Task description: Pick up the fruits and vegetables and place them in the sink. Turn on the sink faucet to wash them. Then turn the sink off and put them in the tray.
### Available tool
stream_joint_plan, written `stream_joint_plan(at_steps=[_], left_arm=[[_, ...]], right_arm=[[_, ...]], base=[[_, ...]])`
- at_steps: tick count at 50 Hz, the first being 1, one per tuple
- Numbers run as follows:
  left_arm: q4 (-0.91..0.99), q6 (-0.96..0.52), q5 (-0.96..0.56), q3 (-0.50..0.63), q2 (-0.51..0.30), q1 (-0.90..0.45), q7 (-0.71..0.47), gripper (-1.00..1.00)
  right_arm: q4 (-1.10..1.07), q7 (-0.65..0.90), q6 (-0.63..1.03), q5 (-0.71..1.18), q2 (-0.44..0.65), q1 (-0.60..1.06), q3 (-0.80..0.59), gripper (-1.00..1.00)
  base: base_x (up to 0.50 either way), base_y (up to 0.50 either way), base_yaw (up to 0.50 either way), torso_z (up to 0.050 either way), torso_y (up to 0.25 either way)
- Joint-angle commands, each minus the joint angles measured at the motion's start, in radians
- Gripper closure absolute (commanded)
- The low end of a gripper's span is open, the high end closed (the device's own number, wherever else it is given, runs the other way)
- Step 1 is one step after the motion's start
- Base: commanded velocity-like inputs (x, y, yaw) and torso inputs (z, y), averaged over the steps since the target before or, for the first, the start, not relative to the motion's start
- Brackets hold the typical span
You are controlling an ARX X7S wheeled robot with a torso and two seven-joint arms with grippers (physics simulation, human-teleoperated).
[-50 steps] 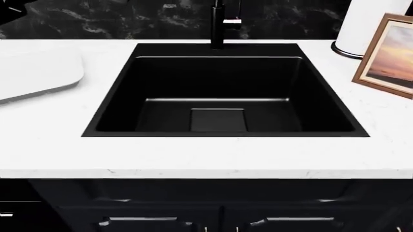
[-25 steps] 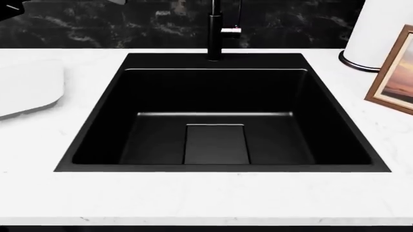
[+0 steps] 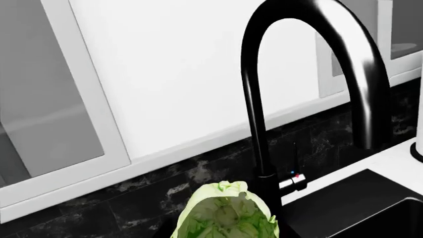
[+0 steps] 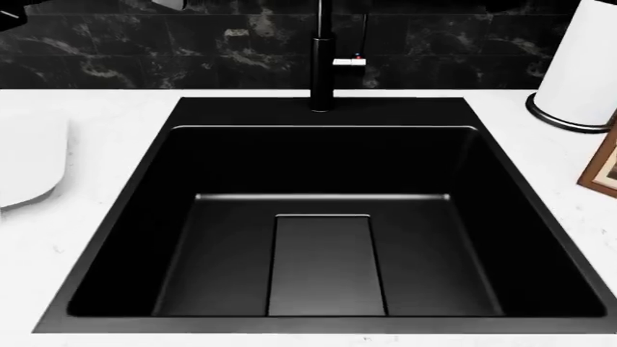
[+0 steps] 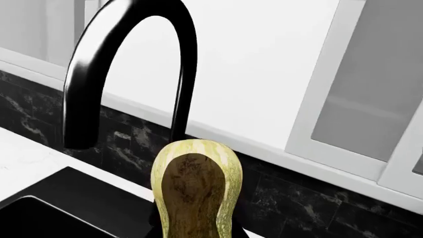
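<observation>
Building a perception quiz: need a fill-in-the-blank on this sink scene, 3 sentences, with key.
1. In the head view, the matte black rectangular sink holds ____ produce.
2. Close before the left wrist camera is the pale green leafy ____.
3. Close before the right wrist camera, the yellowish-tan pear-shaped squash shows in front of the black arched ____.

Missing words: no; cabbage; faucet
</observation>
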Motion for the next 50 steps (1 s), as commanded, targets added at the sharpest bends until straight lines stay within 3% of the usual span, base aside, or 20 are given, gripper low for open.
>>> stream_joint_plan(at_steps=[1, 24, 32, 41, 50], left_arm=[[0.044, -0.005, -0.038, -0.019, -0.021, 0.014, -0.034, 1.0], [0.085, -0.028, -0.069, -0.019, -0.045, 0.03, -0.05, 1.0], [0.132, -0.119, -0.122, 0.026, -0.063, 0.046, -0.036, 1.0], [0.19, -0.181, -0.196, 0.065, -0.071, 0.095, -0.051, 1.0], [0.183, -0.175, -0.19, 0.1, -0.019, 0.136, -0.035, 1.0]], right_arm=[[-0.038, 0.038, 0.022, 0.014, 0.015, 0.004, 0.046, 1.0], [-0.051, 0.042, 0.036, 0.042, 0.019, -0.009, 0.042, 1.0], [-0.074, 0.092, 0.166, 0.187, 0.038, -0.038, 0.035, 1.0], [-0.1, 0.262, 0.284, 0.456, 0.088, -0.105, 0.014, 1.0], [-0.116, 0.275, 0.309, 0.51, 0.106, -0.148, -0.038, 1.0]], base=[[0.29, 0.0, 0.0, 0.0, 0.011], [0.25, 0.0, 0.0, 0.0, 0.002], [0.0, 0.0, 0.0, 0.0, 0.001], [0.0, 0.0, 0.0, 0.001, 0.002], [0.0, 0.0, 0.0, 0.0, 0.001]])
